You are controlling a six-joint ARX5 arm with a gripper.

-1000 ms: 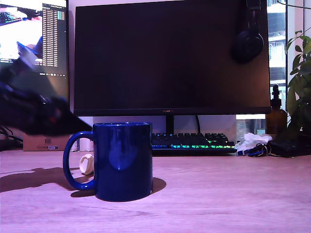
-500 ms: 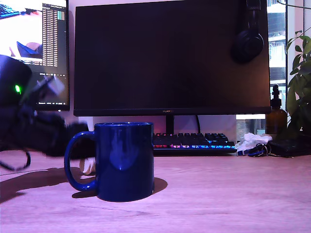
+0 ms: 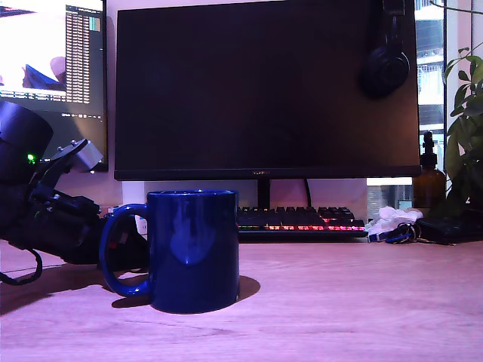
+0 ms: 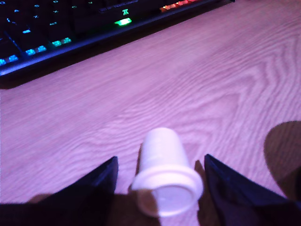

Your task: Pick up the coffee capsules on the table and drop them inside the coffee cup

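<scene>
1. Fingers [image 4: 160, 188] spread apart, one dark tip on each side of the cream-white capsule [image 4: 165, 176]. Gaps show on both sides, so nothing is gripped yet. This reads as a straddle set up for closing.
2. The capsule lies on its side on the surface [image 4: 225, 84], open rim toward the wrist camera, tapered end pointing away toward the keyboard [image 4: 61, 33]. Lying flat, it may roll or skid if one finger meets it first.
3. In the exterior view the arm [image 3: 53, 219] sits low at that view's left, reaching behind the coffee cup [image 3: 192, 249]; the capsule is hidden there by cup and arm.
4. The cup stands upright, handle toward the exterior view's left, close by the arm. Short carry, but the handle is near the lift path.
5. No blue capsule seen in either view.
6. Surface: pale wood grain, under purple-tinted light.
7. Room: large dark monitor [image 3: 264, 90], headphones [image 3: 385, 64] hung on its corner, a lit second screen [image 3: 53, 53], backlit keyboard, brown bottle [image 3: 429, 181], leafy plant [image 3: 464, 128].
</scene>
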